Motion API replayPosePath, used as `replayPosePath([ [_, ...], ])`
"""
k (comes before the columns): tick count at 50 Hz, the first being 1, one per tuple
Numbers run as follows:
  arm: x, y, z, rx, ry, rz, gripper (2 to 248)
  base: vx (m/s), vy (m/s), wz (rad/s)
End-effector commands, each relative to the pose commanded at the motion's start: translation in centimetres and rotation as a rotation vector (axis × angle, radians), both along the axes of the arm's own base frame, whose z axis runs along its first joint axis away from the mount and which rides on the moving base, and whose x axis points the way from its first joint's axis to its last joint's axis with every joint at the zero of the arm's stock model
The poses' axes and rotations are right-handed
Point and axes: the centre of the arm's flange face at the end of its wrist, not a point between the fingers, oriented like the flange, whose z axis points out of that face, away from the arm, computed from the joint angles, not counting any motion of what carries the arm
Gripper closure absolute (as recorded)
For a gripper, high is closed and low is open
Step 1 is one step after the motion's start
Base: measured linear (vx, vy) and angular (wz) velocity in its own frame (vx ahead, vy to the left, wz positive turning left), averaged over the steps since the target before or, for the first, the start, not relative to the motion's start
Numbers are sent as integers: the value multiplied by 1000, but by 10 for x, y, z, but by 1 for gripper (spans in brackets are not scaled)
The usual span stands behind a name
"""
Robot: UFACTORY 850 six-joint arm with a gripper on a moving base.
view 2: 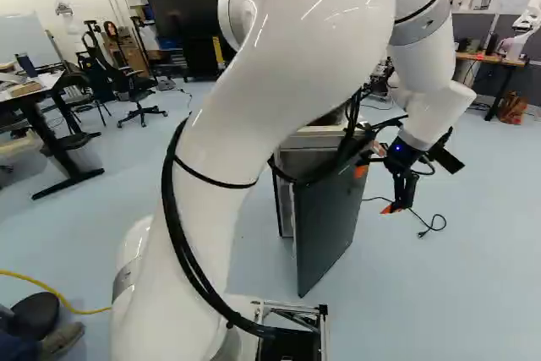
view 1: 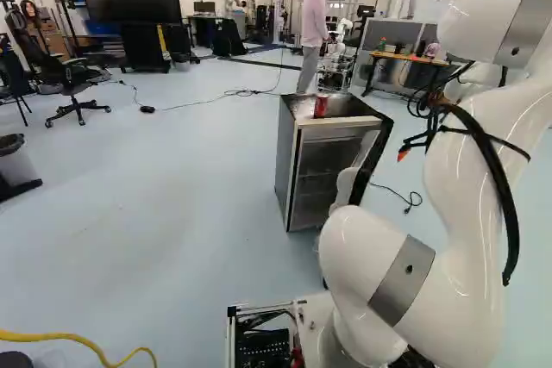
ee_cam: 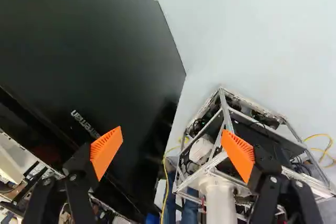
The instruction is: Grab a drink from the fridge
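While the fridge (view 1: 289, 161) stands ahead of the base w/ its door (view 2: 325, 226) open, a red can (view 1: 320, 106) sits upright on top of it. R of the door in the R base view, the gripper (view 2: 376, 189) hangs near the door's dark outer face, its orange pads (ee_cam: 106, 149) wide apart. The base's metal frame (ee_cam: 226, 114) shows beyond them in the wrist view.

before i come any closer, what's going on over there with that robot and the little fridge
A white robot arm has its gripper beside the outer face of a small fridge's dark door, which stands open. The gripper's fingers are spread, with nothing gripped between them, so it has no drink in hand. A red can stands on top of the fridge.
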Motion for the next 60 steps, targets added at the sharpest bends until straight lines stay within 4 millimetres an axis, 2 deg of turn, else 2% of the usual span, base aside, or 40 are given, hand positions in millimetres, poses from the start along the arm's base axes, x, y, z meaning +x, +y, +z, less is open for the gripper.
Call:
replayPosePath([
  [26,1,47,-4,41,30,51,3,0,0,0],
  [60,12,104,-11,-15,31,141,3,0,0,0],
])
